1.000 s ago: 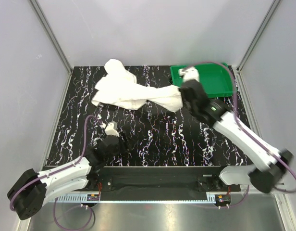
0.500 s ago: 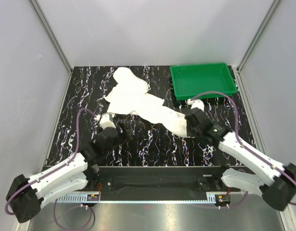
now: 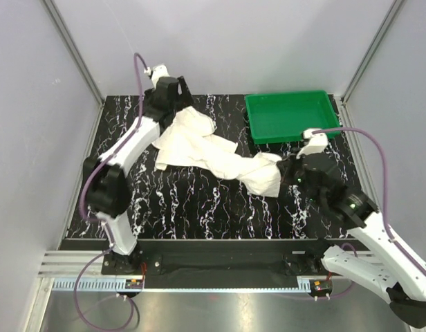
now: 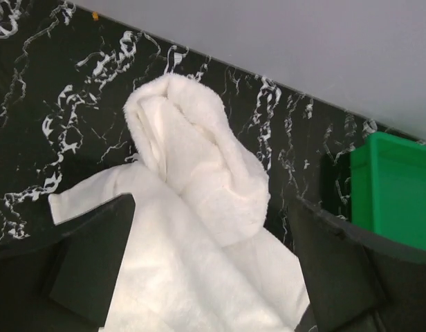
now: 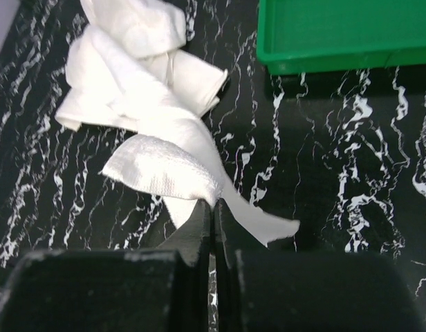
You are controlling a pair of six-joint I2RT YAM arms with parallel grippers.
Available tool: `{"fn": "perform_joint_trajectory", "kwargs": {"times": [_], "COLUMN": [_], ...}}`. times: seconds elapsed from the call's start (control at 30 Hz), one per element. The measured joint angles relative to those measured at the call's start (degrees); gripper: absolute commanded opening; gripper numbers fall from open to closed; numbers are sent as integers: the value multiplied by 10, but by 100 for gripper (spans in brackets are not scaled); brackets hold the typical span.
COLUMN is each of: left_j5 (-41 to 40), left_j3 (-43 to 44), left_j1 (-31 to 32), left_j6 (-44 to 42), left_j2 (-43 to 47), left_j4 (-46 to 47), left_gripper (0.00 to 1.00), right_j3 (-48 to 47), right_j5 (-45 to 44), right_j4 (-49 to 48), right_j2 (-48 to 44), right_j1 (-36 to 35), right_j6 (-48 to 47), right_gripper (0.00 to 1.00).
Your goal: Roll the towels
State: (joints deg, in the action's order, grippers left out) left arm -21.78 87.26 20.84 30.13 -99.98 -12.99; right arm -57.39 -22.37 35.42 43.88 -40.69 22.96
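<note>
left gripper [image 4: 214, 206]: jaws spread wide, nothing between them gripped; arm reached out to the far left part of the table [image 3: 199, 200]
left gripper position: over the far end of the towels, one finger [image 4: 95, 263] on each side of the cloth in the wrist view; couldn't tell if it touched the cloth
right gripper [image 5: 213, 207]: jaws pressed together on a thin edge of towel, pinching it
right gripper position: right of table centre, near the front of the tray, apart from it
towels [image 3: 199, 142]: one connected white heap on the table, running from the far left diagonally toward the right gripper; couldn't tell where one towel stopped and the other began
far end of heap: bunched into a rounded fold lying on a flatter layer, near the back wall
near end of heap: twisted strip ending in a crumpled flap at the right gripper, with a loose corner sticking out to the right in the wrist view
roll state: crumpled, not rolled
tray [image 3: 289, 117]: green, far right corner of the table, towels beside it and not in it
table: black with white veining
</note>
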Motion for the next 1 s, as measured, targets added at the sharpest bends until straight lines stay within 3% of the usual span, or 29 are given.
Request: {"fn": "perform_joint_trajectory", "kwargs": {"times": [0.13,0.23,0.3,0.47,0.53,0.57,0.6,0.83,1.0], "left_j5": [28,47,58,63,63,64,65,80,75], "left_j3": [257,382,416,393,393,393,393,382,374], "left_j1": [-27,-40,-46,-59,-63,-63,-64,-83,-150], "left_j6": [-31,-39,-38,-36,-37,-40,-40,-50,-50], "left_j2": [-221,-342,-391,-415,-415,-415,-415,-400,-349], "left_j4": [-61,-113,-147,-197,-200,-202,-204,-219,-252], "left_gripper": [99,99,99,99,71,25,0,0,0], "right_j3": [18,36,38,38,38,38,38,38,39], "right_j5": [24,30,30,30,30,30,30,30,16], "right_j4": [6,15,22,30,35,35,35,41,45], "right_j2": [22,5,-4,-10,-9,-8,-8,-10,-31], "right_j1": [0,0,0,0,0,0,0,0,0], "right_j6": [9,14,15,15,15,15,15,28,43], "right_gripper": [0,0,0,0,0,0,0,0,0]}}
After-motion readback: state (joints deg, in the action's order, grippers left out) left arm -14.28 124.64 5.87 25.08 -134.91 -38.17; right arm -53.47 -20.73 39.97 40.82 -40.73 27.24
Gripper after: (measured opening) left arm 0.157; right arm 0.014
